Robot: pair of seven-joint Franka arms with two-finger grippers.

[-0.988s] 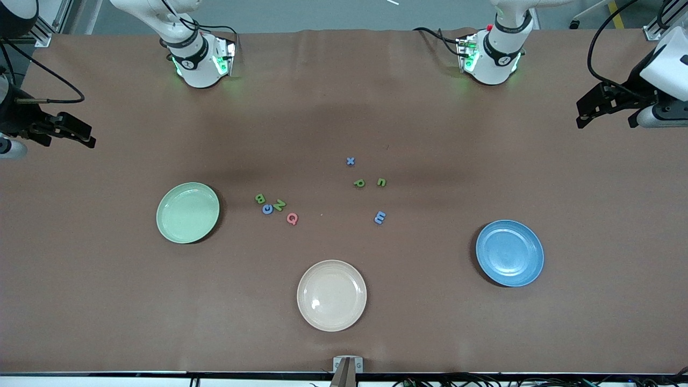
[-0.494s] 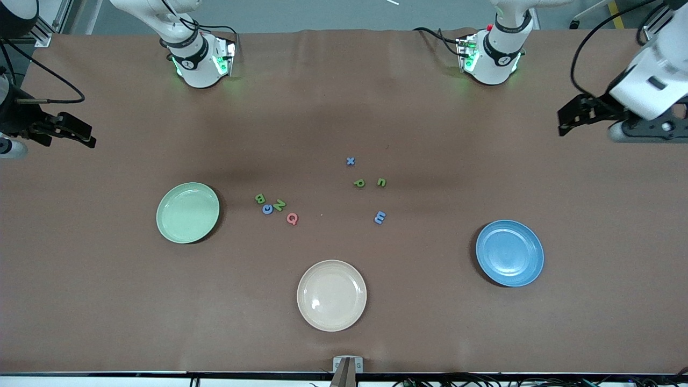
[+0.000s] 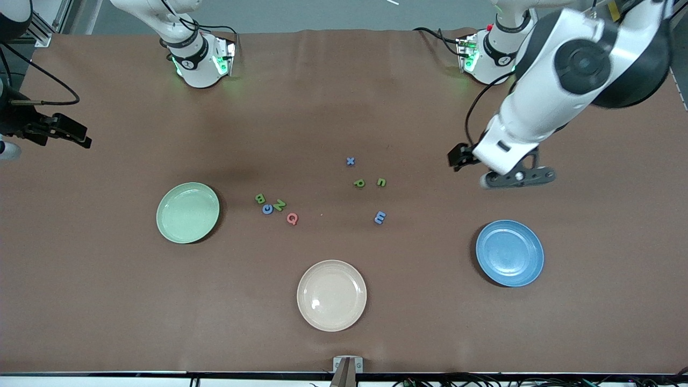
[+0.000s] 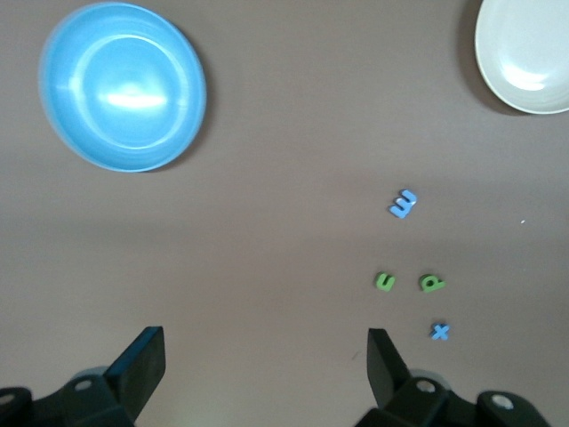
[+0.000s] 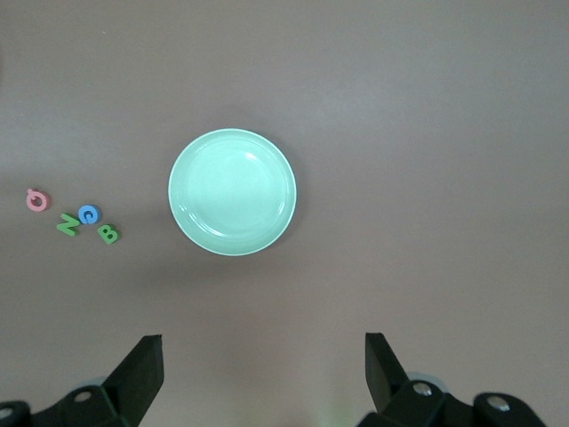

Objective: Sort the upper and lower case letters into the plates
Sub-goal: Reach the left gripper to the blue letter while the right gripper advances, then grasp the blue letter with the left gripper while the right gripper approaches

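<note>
The pale green plate (image 3: 187, 213) (image 5: 232, 191) lies empty toward the right arm's end, the blue plate (image 3: 509, 253) (image 4: 123, 85) empty toward the left arm's end. Between them lie two groups of small letters. One holds B (image 3: 260, 198), N (image 3: 279, 205), C (image 3: 267, 209) and a red Q (image 3: 292, 218). The other holds x (image 3: 350, 160), p (image 3: 359, 183), u (image 3: 381, 182) and m (image 3: 380, 217). My left gripper (image 3: 456, 158) (image 4: 264, 347) hangs open and empty, high over bare table beside the second group. My right gripper (image 3: 80, 138) (image 5: 263, 347) is open and empty over the table's end.
A cream-beige plate (image 3: 331, 295) (image 4: 524, 53) lies empty near the front edge, nearer the camera than all the letters. Brown cloth covers the whole table. The left arm's bulky white links (image 3: 564, 70) hang above the table near its base.
The left arm has swung in from the table's end toward the middle, now over the cloth near the second letter group. The right gripper has barely shifted. No letter has moved.
</note>
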